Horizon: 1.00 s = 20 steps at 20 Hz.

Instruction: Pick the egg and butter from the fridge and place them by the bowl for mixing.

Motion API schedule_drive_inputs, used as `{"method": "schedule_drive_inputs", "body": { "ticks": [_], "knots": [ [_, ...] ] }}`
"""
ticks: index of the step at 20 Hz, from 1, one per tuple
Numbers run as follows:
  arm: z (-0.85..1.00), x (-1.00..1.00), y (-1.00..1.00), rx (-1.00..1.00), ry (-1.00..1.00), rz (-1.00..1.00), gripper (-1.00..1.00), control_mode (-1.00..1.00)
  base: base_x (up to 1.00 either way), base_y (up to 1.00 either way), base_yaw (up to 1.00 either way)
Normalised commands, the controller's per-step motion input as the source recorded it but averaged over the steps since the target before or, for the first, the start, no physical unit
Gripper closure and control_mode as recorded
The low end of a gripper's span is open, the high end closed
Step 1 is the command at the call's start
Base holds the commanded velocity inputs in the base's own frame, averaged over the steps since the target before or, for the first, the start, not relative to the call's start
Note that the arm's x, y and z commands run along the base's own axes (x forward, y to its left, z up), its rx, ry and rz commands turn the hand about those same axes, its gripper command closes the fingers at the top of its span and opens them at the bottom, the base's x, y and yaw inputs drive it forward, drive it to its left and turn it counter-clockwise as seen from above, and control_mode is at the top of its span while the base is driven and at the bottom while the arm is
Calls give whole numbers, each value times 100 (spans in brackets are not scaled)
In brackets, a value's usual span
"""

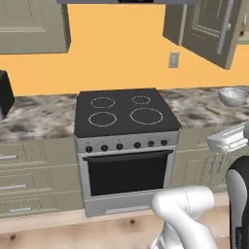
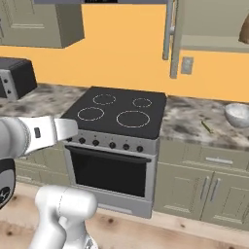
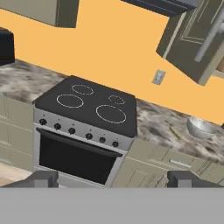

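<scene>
We had the stove dead ahead, black glass top with four white burner rings, a row of round knobs along its grey front panel and the dark oven door below with a black bar handle.

The bowl sat on the marbled desk to the right of the stove, well apart from it and near the back wall; in the right base view it was the shiny silver dish at the far right, in the hand view at right. A thin olive-green streak lay on the desk between stove and bowl; we could not tell what it was.

Gripper: both dark finger tips rose at the bottom of the hand view, one at left, one at right, far apart with nothing between them, so it was released and empty. It pointed at the stove front and lower cupboards.

White arm rose bottom right in the left base view; in the right base view a link crossed the left edge in front of the oven.

An outlet sat on the orange wall above the desk, right of the stove. An upper cupboard door with a long grey handle stood open above the bowl's side. A dark appliance sat on the desk left of the stove. Beige drawers flanked the oven; wood floor below.
</scene>
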Motion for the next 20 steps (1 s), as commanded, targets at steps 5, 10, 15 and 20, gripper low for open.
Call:
{"method": "schedule_drive_inputs", "body": {
  "ticks": [5,10,15,20],
  "knots": [
    [0,0,0,0,0,0,-100,100,0,100,0],
    [0,0,0,0,0,0,-100,100,0,100,0],
    [0,0,0,0,0,0,-100,100,-27,100,2],
    [0,0,0,0,0,0,-100,100,-80,100,11]
  ]
}}
